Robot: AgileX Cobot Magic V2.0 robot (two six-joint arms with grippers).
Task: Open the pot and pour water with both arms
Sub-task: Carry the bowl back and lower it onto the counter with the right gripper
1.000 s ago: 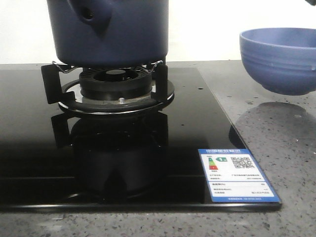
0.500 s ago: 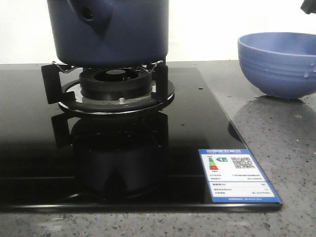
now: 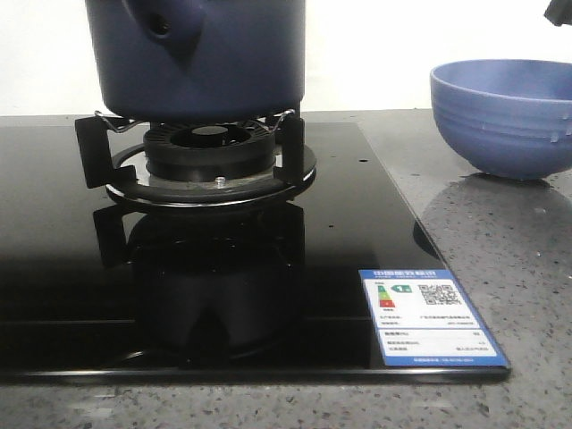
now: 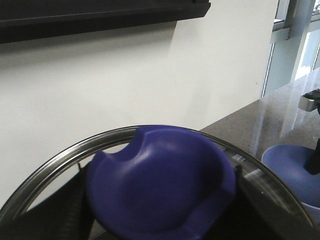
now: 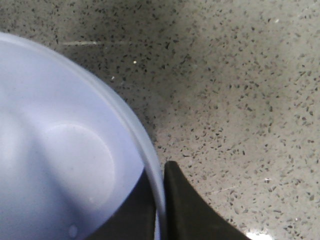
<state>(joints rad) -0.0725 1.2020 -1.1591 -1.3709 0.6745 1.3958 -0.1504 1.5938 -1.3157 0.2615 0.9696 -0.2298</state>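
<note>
I saw the pot [image 3: 201, 58] sitting on the stove burner [image 3: 210, 152], my right gripper [image 5: 162, 200] pinched the bowl [image 3: 502, 116] rim, I could not tell my left fingers' state, and a jerk could tip that bowl.

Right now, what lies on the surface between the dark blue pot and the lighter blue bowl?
In the front view, mostly bare surface: black glass cooktop with a white and blue label near its front right corner, then speckled stone counter. Nothing stands between the pot and the bowl.

The right gripper [image 5: 161, 200] shows two dark fingers, one on each side of a bowl's rim [image 5: 150, 165], pressed close against it. A dark sliver of this arm sits at the front view's upper right corner. The left gripper's fingers are hidden from its wrist camera.
</note>
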